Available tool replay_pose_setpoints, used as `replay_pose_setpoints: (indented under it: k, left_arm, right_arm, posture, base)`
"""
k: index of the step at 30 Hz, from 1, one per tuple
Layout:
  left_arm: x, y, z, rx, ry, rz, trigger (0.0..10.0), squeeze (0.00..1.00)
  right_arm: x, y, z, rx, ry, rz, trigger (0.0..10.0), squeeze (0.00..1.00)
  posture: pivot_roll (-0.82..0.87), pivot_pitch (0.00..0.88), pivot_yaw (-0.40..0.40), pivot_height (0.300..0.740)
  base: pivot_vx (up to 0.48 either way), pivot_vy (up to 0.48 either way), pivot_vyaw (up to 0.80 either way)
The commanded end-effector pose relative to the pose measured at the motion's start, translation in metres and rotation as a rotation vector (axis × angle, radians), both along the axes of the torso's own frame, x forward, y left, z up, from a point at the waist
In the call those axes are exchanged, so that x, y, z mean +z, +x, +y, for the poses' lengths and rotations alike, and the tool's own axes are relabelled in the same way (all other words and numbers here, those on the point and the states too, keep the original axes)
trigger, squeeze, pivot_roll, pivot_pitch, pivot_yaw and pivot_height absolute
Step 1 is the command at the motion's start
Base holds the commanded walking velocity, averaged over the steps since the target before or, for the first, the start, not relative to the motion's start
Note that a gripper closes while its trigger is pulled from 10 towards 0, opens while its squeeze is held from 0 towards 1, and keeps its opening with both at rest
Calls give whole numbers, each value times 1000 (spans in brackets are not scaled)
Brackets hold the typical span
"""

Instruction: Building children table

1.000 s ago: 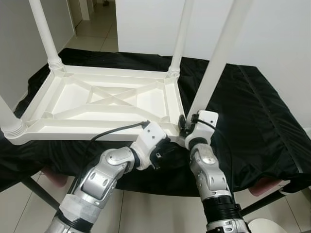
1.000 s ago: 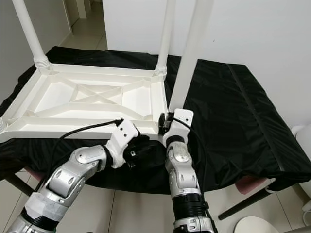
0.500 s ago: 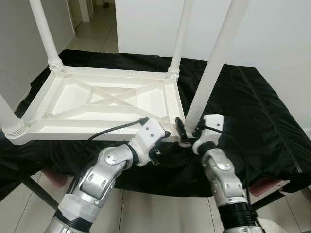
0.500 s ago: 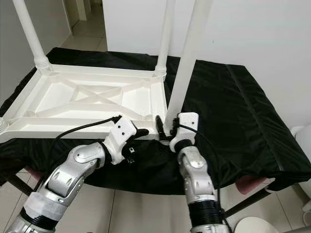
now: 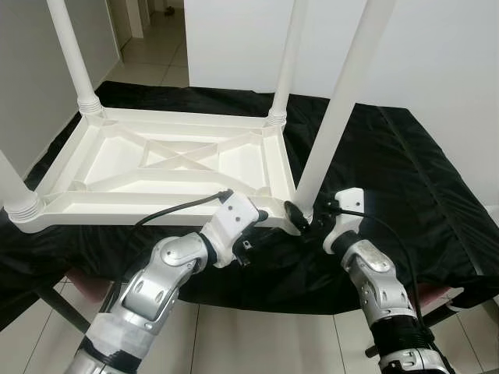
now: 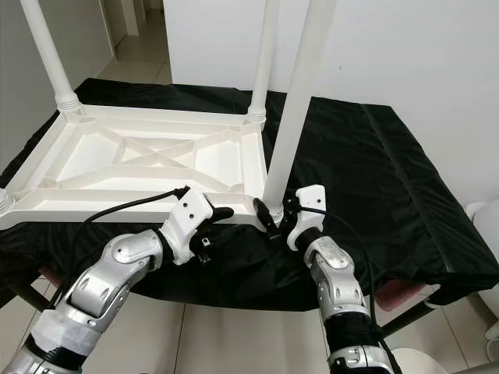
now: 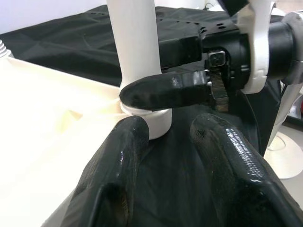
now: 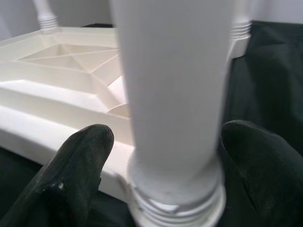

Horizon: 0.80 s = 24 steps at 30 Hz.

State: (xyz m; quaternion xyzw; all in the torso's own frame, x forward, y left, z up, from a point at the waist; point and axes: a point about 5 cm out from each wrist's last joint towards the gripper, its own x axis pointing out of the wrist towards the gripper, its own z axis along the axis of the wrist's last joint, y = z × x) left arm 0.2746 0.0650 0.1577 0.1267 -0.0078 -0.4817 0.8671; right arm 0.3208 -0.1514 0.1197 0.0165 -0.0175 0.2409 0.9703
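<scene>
At the near right corner of the upturned white children's table [image 5: 171, 160], the right gripper [image 5: 300, 218] has its fingers spread either side of the base of the near right leg [image 5: 335, 109]. The left gripper [image 5: 261, 220], fingers apart, rests at the same corner. The table lies on a black cloth [image 5: 405, 171] covering the work surface.

- Tabletop [image 5: 171, 167] lies upside down on the cloth [image 5: 405, 179], legs up
- Near-right leg [image 5: 339, 101] stands at its corner, between left hand [image 5: 269, 222] and right hand [image 5: 306, 220]
</scene>
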Motion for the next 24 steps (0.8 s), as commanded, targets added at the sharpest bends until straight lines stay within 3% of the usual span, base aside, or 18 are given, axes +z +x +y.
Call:
replay_pose_setpoints:
  k: [1, 10, 14, 24]
  left_arm:
    - [-1, -8, -4, -120, 17, 30, 10000, 0]
    - [-2, -11, -5, -153, 17, 48, 10000, 0]
    - [-2, -13, -3, -147, 17, 50, 10000, 0]
    - [-4, -15, 0, -129, 17, 63, 10000, 0]
  right_arm:
    - [0, 2, 1, 22, -6, -5, 10000, 0]
    - [-4, 9, 7, 100, -31, 22, 10000, 0]
    - [-11, 2, 18, 215, -37, 56, 10000, 0]
    - [-21, -7, 20, 278, -47, 79, 10000, 0]
  posture:
    - [33, 0, -38, 740]
    - [35, 10, -35, 740]
    - [41, 24, -44, 740]
    - [38, 39, -47, 740]
  base:
    - [0, 0, 0]
    - [0, 0, 0]
    - [0, 0, 0]
    - [0, 0, 0]
